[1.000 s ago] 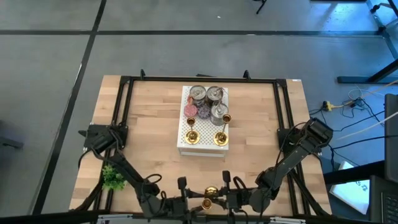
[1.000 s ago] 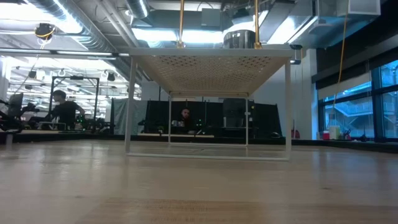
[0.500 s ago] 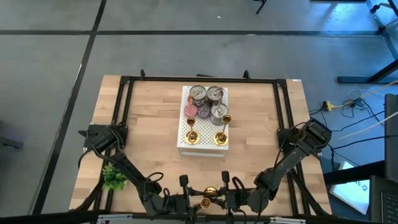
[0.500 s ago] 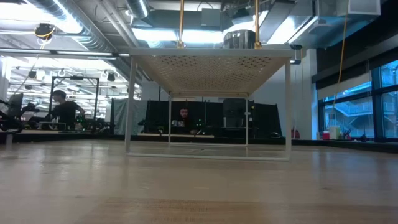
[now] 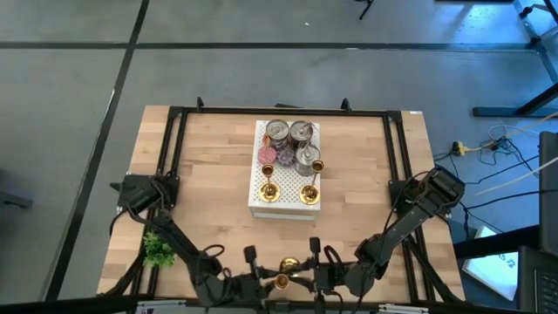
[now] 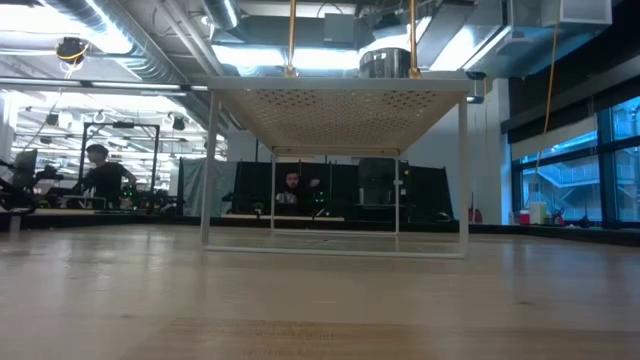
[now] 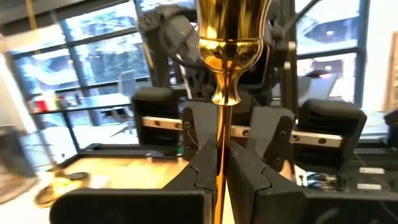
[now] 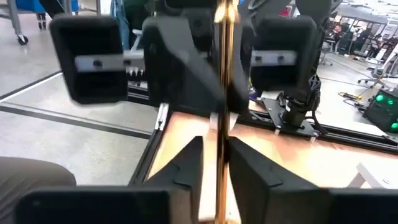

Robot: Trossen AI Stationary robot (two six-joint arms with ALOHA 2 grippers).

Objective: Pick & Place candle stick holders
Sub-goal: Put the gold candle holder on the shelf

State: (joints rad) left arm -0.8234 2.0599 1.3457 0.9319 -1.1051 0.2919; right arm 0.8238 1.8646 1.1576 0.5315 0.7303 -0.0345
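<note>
One gold candle stick holder is between my two grippers above the table's near edge. My left gripper and my right gripper face each other, the left shut on its thin stem, the right opening around it. Its cup shows in the left wrist view. Two more gold holders stand by their round bases on the white perforated rack at mid-table. Their stems show in the low view. My left gripper pinches the holder's stem between its two fingers, a little way from the cup. The fingers lie across the stem, coming level from the table's left. My right gripper is letting go of the stem between its two fingers, coming level from the table's right, across the stem. The holder is lifted clear of the table.
Silver tins and small pink and purple discs sit on the rack's far part. A small green plant lies at the near left. Black frame rails run along the table's sides. People sit in the room beyond.
Both grippers and the holder between them have shifted a little toward the table's left edge along the near edge.
</note>
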